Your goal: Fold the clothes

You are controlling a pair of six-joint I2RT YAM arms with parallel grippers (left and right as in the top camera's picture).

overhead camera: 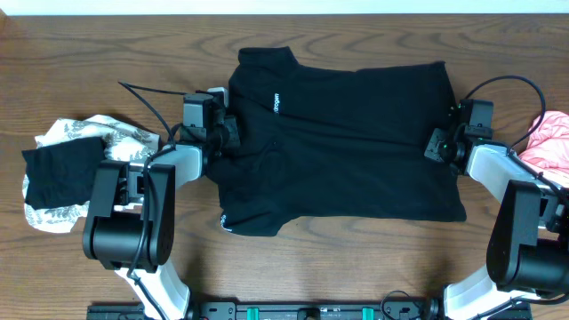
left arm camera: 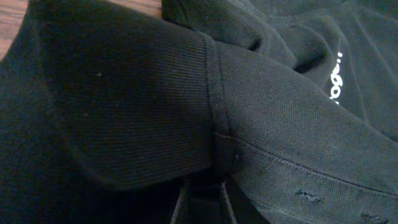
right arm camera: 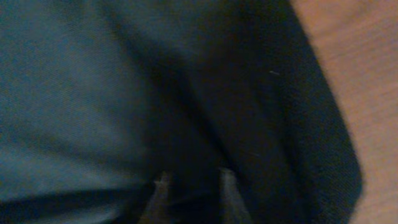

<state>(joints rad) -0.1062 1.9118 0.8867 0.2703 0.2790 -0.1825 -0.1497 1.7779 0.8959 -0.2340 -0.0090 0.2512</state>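
Note:
The clothes' main piece, a large black collared shirt (overhead camera: 347, 133) with small white lettering (overhead camera: 275, 102), lies spread across the table's middle. My left gripper (overhead camera: 229, 133) is at the shirt's left edge. In the left wrist view its jaws (left arm camera: 204, 196) stand narrow, shut on bunched black fabric under a ribbed collar. My right gripper (overhead camera: 436, 145) is at the shirt's right edge. In the blurred right wrist view its fingers (right arm camera: 194, 180) stand apart over black cloth (right arm camera: 93, 93), and nothing shows pinched between them.
A white leaf-print piece (overhead camera: 116, 138) with a small black piece (overhead camera: 58, 169) on it lies at the left edge. A pink piece (overhead camera: 551, 142) lies at the right edge. Bare wooden table (overhead camera: 356, 258) runs along the front.

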